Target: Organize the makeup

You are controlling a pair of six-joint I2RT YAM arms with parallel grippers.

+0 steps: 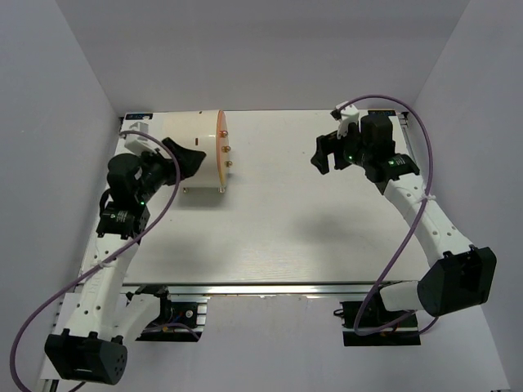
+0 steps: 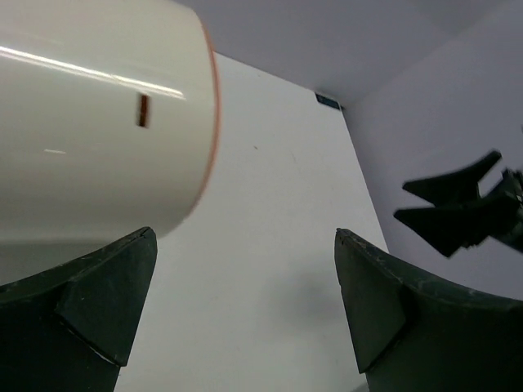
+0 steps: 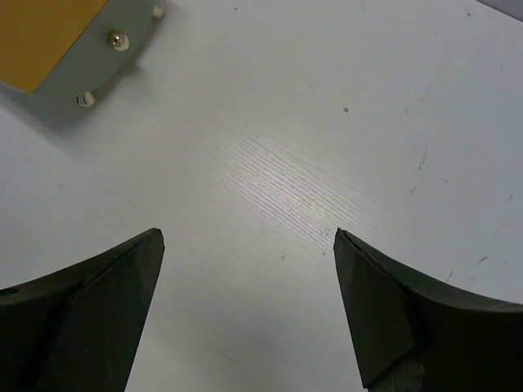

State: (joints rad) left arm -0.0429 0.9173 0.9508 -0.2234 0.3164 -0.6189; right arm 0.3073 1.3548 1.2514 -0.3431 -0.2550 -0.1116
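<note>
"Top external view first: how do the fingers stand?"
"Left fingers (image 2: 94, 306) spread wide, holding nothing, just beside the cream cylinder (image 1: 200, 151) at far left. Right fingers (image 3: 396, 314) released too, above the surface (image 1: 286, 229) at far right."
"And the makeup?"
"Cannot tell; no view shows it."

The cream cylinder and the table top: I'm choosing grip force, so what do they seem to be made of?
Cream cylinder: probably smooth glossy plastic; sharp light streaks run along its side. Its gold knobs shine like metal, though that could be plating. Table top: matte white board, likely laminate; fine parallel grain lines and small scuffs show.
</note>
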